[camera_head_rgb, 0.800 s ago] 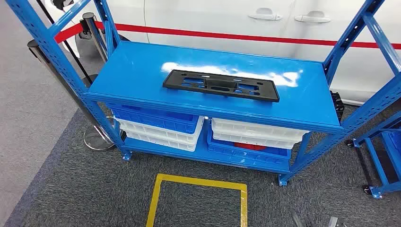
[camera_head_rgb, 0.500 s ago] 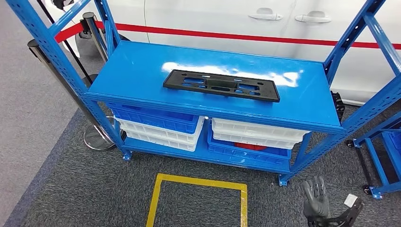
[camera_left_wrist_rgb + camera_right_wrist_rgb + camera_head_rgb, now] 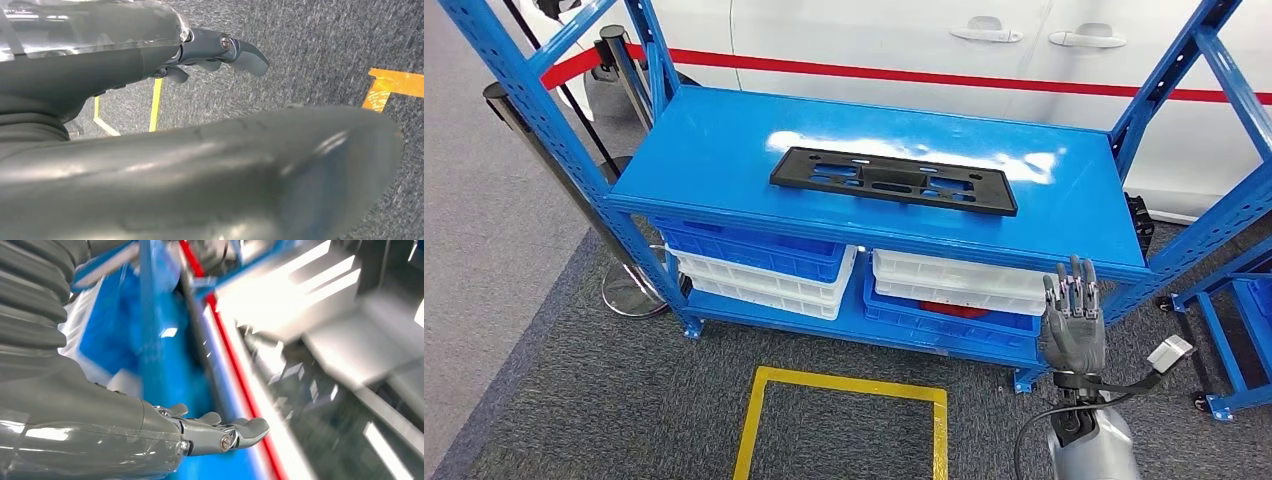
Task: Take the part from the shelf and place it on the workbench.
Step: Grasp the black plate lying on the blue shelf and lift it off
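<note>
A long flat black plastic part (image 3: pixel 893 181) with several cut-outs lies across the middle of the blue shelf's top board (image 3: pixel 714 150). My right hand (image 3: pixel 1072 320) is raised in front of the shelf's right end, below the board's front edge, fingers straight and apart, holding nothing. It is well short of the part. The right wrist view shows the same hand (image 3: pixel 215 432) with extended fingers against blurred blue shelving. My left hand (image 3: pixel 220 50) hangs over the dark carpet, fingers loosely apart and holding nothing.
Blue and white bins (image 3: pixel 764 265) fill the shelf's lower level. A yellow taped square (image 3: pixel 844 420) marks the carpet in front. A white car with a red barrier belt in front of it stands behind. A stanchion post (image 3: pixel 554 170) is at the left, another blue rack (image 3: pixel 1234 330) at the right.
My right hand has risen from the bottom edge of the head view up to the level of the shelf's lower bins. The part has not moved.
</note>
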Robot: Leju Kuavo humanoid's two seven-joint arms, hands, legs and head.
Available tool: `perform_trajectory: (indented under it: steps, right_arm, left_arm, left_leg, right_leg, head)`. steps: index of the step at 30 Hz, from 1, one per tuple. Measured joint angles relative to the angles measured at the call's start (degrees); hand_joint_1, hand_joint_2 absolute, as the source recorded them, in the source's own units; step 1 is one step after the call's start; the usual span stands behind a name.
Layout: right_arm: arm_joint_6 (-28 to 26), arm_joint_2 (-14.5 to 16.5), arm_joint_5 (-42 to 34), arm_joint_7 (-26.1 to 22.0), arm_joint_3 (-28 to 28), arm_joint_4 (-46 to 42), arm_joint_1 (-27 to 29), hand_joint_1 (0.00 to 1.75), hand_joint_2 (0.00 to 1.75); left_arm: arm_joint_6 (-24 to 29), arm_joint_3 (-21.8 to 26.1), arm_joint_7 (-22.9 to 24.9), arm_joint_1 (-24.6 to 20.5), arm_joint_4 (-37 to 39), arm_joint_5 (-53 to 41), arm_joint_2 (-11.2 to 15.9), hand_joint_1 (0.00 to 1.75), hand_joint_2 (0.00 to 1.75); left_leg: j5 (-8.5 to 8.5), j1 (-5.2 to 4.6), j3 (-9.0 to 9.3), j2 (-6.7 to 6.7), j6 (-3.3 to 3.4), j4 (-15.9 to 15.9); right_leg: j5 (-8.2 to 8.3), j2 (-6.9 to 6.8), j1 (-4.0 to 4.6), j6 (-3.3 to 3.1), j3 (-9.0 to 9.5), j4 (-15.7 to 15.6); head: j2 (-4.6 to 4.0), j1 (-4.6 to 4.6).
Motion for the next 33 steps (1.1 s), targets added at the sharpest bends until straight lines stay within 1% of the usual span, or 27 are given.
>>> perform_trajectory:
  steps: [4, 6, 7, 8, 9, 10, 11, 12, 13, 14, 15, 16, 17, 18, 19, 21, 22, 23, 24, 26, 27, 28, 29, 30, 31, 32, 33]
  right_arm:
    - [1.27, 2.04, -0.37, -0.35, 5.47, -7.11, -0.56, 0.0, 0.0]
    - [1.38, 2.9, -0.8, -0.3, 8.56, -10.58, -0.99, 0.0, 0.0]
    - [1.26, 3.27, -1.05, -0.19, 10.13, -12.34, -1.21, 0.0, 0.44]
    - [1.0, 3.57, -1.3, 0.0, 11.61, -14.0, -1.43, 0.0, 0.87]
    - [0.63, 3.84, -1.56, 0.23, 13.11, -15.6, -1.57, 0.0, 1.31]
    - [0.17, 4.08, -1.8, 0.52, 14.56, -17.05, -1.66, 0.0, 1.75]
    - [-0.37, 4.51, -2.11, 0.93, 16.02, -18.64, -1.62, 0.0, 1.75]
    - [-1.3, 5.07, -2.76, 1.75, 17.75, -20.91, -1.38, 0.0, 1.75]
    - [-2.87, 5.8, -4.01, 3.18, 20.19, -23.87, -1.21, 0.0, 1.75]
    - [-4.83, 6.53, -5.68, 5.04, 23.29, -27.11, -1.2, 0.0, 1.31]
    - [-6.94, 7.04, -7.58, 7.05, 26.7, -30.16, -1.28, 0.0, 0.87]
    - [-8.69, 7.42, -9.27, 8.76, 30.01, -32.48, -1.45, 0.0, 0.44]
    - [-9.78, 7.59, -10.52, 9.87, 32.58, -34.06, -1.49, 0.0, 0.0]
    - [-10.47, 7.72, -11.52, 10.56, 34.53, -35.34, -1.4, 0.0, 0.0]
    - [-10.83, 7.79, -12.31, 10.92, 36.05, -36.44, -1.27, 0.0, 0.0]
    - [-11.06, 7.82, -13.68, 11.19, 38.22, -38.09, -1.12, 0.0, 0.87]
    - [-10.95, 7.83, -14.16, 11.18, 39.05, -38.68, -1.04, 0.0, 1.31]
    - [-10.82, 7.84, -14.55, 11.15, 39.72, -39.16, -0.95, 0.0, 1.75]
    - [-10.67, 7.86, -14.93, 11.11, 40.31, -39.56, -0.81, 0.0, 1.75]
    - [-10.52, 7.86, -15.53, 11.07, 41.09, -40.1, -0.39, 0.0, 1.75]
    - [-10.5, 7.86, -15.76, 11.05, 41.34, -40.29, -0.1, 0.0, 1.75]
    - [-10.5, 7.86, -15.91, 11.04, 41.53, -40.45, 0.15, 0.0, 1.75]
    - [-10.49, 7.86, -15.99, 11.03, 41.67, -40.62, 0.33, 0.0, 1.75]
    - [-10.49, 7.86, -16.04, 11.02, 41.77, -40.77, 0.43, 0.0, 1.75]
    - [-10.49, 7.86, -16.09, 11.01, 41.84, -40.92, 0.49, 0.0, 1.75]
    - [-10.49, 7.87, -16.17, 11.02, 41.88, -41.09, 0.52, 0.0, 1.75]
    - [-10.46, 7.87, -16.27, 11.03, 41.94, -41.25, 0.55, 0.0, 1.75]
  left_arm:
    - [-0.25, 0.01, 0.3, -0.15, 0.1, 0.38, -0.08, 0.0, 0.0]
    - [-0.21, 0.02, 0.48, -0.3, 0.13, 0.58, -0.23, 0.0, 0.0]
    - [-0.18, 0.02, 0.57, -0.38, 0.13, 0.69, -0.34, 0.0, 0.0]
    - [-0.16, 0.03, 0.67, -0.47, 0.13, 0.81, -0.49, 0.0, 0.0]
    - [-0.16, 0.04, 0.77, -0.5, 0.13, 0.9, -0.65, 0.0, 0.0]
    - [-0.17, 0.07, 0.85, -0.5, 0.13, 0.99, -0.77, 0.0, 0.0]
    - [-0.21, 0.11, 0.92, -0.48, 0.13, 1.09, -0.93, 0.0, 0.0]
    - [-0.37, 0.22, 0.96, -0.45, 0.13, 1.31, -1.1, 0.0, 0.0]
    - [-0.69, 0.37, 0.97, -0.42, 0.14, 1.73, -1.27, 0.0, 0.0]
    - [-1.04, 0.54, 0.99, -0.42, 0.14, 2.17, -1.46, 0.0, 0.0]
    - [-1.38, 0.69, 1.02, -0.46, 0.15, 2.58, -1.64, 0.0, 0.0]
    - [-1.58, 0.77, 1.07, -0.5, 0.19, 2.81, -1.83, 0.0, 0.0]
    - [-1.61, 0.79, 1.14, -0.61, 0.22, 2.79, -1.99, 0.0, 0.0]
    - [-1.6, 0.79, 1.2, -0.72, 0.25, 2.69, -2.15, 0.0, 0.0]
    - [-1.56, 0.79, 1.28, -0.79, 0.28, 2.48, -2.27, 0.0, 0.0]
    - [-1.47, 0.78, 1.39, -0.83, 0.3, 1.93, -2.43, 0.0, 0.0]
    - [-1.44, 0.76, 1.45, -0.78, 0.31, 1.66, -2.45, 0.0, 0.0]
    - [-1.41, 0.75, 1.46, -0.75, 0.33, 1.44, -2.45, 0.0, 0.0]
    - [-1.41, 0.72, 1.46, -0.73, 0.36, 1.23, -2.44, 0.0, 0.0]
    - [-1.44, 0.6, 1.38, -0.75, 0.39, 0.84, -2.44, 0.0, 0.0]
    - [-1.46, 0.54, 1.34, -0.72, 0.41, 0.67, -2.44, 0.0, 0.0]
    - [-1.48, 0.49, 1.31, -0.67, 0.43, 0.54, -2.42, 0.0, 0.0]
    - [-1.49, 0.46, 1.28, -0.62, 0.44, 0.46, -2.41, 0.0, 0.0]
    - [-1.49, 0.46, 1.26, -0.59, 0.45, 0.44, -2.4, 0.0, 0.0]
    - [-1.49, 0.45, 1.25, -0.58, 0.47, 0.43, -2.4, 0.0, 0.0]
    - [-1.49, 0.44, 1.24, -0.61, 0.5, 0.39, -2.43, 0.0, 0.0]
    - [-1.48, 0.42, 1.24, -0.66, 0.52, 0.32, -2.46, 0.0, 0.0]
  left_leg:
    - [-0.01, -0.24, -0.18, -0.02, 0.44, 0.21]
    - [0.39, -0.04, 0.03, 0.04, 1.0, -0.3]
    - [0.69, 0.13, 0.23, 0.07, 1.37, -0.73]
    - [0.96, 0.28, 0.42, 0.1, 1.71, -1.14]
    - [1.11, 0.32, 0.53, 0.13, 1.91, -1.36]
    - [1.14, 0.25, 0.54, 0.11, 2.04, -1.43]
    - [1.11, 0.15, 0.54, 0.05, 2.08, -1.41]
    - [1.03, 0.03, 0.59, -0.02, 2.1, -1.38]
    - [0.9, -0.1, 0.72, -0.1, 2.06, -1.34]
    - [0.69, -0.21, 0.97, -0.12, 1.98, -1.32]
    - [0.4, -0.3, 1.33, -0.06, 1.85, -1.31]
    - [0.09, -0.42, 1.65, -0.03, 1.67, -1.29]
    - [-0.21, -0.5, 1.83, -0.11, 1.45, -1.2]
    - [-0.39, -0.5, 1.78, -0.24, 1.2, -1.12]
    - [-0.47, -0.47, 1.61, -0.38, 0.91, -1.09]
    - [-0.74, -0.29, 1.45, -0.37, 0.3, -1.05]
    - [-1.2, -0.26, 1.31, -0.21, -0.07, -0.55]
    - [-2.11, -0.22, 0.66, -0.05, -0.43, 0.96]
    - [-3.5, -0.05, -0.76, 0.1, -0.82, 3.81]
    - [-6.41, 0.53, -5.27, 0.22, -1.55, 11.79]
    - [-6.9, 0.89, -7.26, 0.3, -1.91, 14.79]
    - [-6.2, 1.23, -8.3, 0.4, -2.25, 15.73]
    - [-4.3, 1.56, -8.14, 0.52, -2.6, 14.26]
    - [-1.63, 1.92, -6.98, 0.65, -2.97, 10.76]
    - [0.44, 2.16, -5.54, 0.74, -3.38, 6.99]
    - [1.85, 2.24, -4.31, 0.73, -3.43, 3.76]
    - [2.42, 2.23, -3.64, 0.69, -3.24, 1.85]
  right_leg:
    - [0.21, 0.01, -0.24, 0.47, 0.0, -0.19]
    - [0.25, -0.03, -0.29, 0.86, 0.03, -0.26]
    - [-0.18, -0.1, -0.26, 0.94, -0.31, 0.46]
    - [-1.21, -0.16, -0.2, 0.92, -1.25, 2.37]
    - [-2.74, -0.22, -0.1, 0.82, -2.88, 5.58]
    - [-4.42, -0.23, 0.05, 0.7, -5.08, 9.62]
    - [-5.68, -0.23, 0.19, 0.59, -7.31, 13.54]
    - [-5.91, -0.23, 0.32, 0.43, -8.99, 16.07]
    - [-4.96, -0.24, 0.45, 0.19, -9.71, 16.47]
    - [-2.85, -0.23, 0.62, -0.15, -9.28, 14.54]
    - [-0.09, -0.21, 0.85, -0.61, -7.95, 10.79]
    - [1.92, -0.17, 1.15, -1.06, -6.43, 7.14]
    - [3.14, -0.12, 1.41, -1.46, -5.05, 3.96]
    - [3.36, -0.07, 1.64, -1.76, -4.24, 2.05]
    - [2.85, -0.01, 1.79, -1.93, -3.96, 1.44]
    - [2.56, 0.06, 1.64, -2.3, -3.66, 0.57]
    - [2.58, 0.09, 1.4, -2.53, -3.39, 0.21]
    - [2.59, 0.08, 1.14, -2.78, -3.07, -0.15]
    - [2.55, -0.03, 0.92, -3.01, -2.75, -0.41]
    - [2.27, -0.27, 0.79, -3.18, -2.45, -0.47]
    - [2.11, -0.37, 0.69, -3.15, -2.3, -0.46]
    - [1.93, -0.4, 0.53, -3.0, -2.13, -0.41]
    - [1.71, -0.37, 0.3, -2.76, -1.91, -0.31]
    - [1.43, -0.32, 0.04, -2.41, -1.67, -0.11]
    - [1.09, -0.27, -0.15, -1.94, -1.51, 0.15]
    - [0.77, -0.2, -0.18, -1.45, -1.49, 0.52]
    - [0.59, -0.17, -0.12, -0.98, -1.57, 0.78]
  head:
    - [0.01, -0.01]
    - [0.01, 0.01]
    - [0.01, 0.03]
    - [0.01, 0.04]
    - [0.01, 0.07]
    - [0.01, 0.06]
    - [0.01, 0.06]
    - [0.01, 0.06]
    - [0.01, 0.07]
    - [0.01, 0.06]
    - [0.01, 0.06]
    - [0.01, 0.01]
    - [0.01, -0.05]
    - [0.01, -0.11]
    - [0.01, -0.15]
    - [0.01, -0.17]
    - [0.01, -0.21]
    - [0.01, -0.28]
    - [0.01, -0.34]
    - [0.0, -0.39]
    - [0.0, -0.38]
    - [0.0, -0.37]
    - [0.0, -0.38]
    - [0.01, -0.38]
    - [0.01, -0.39]
    - [0.01, -0.49]
    - [0.01, -0.51]
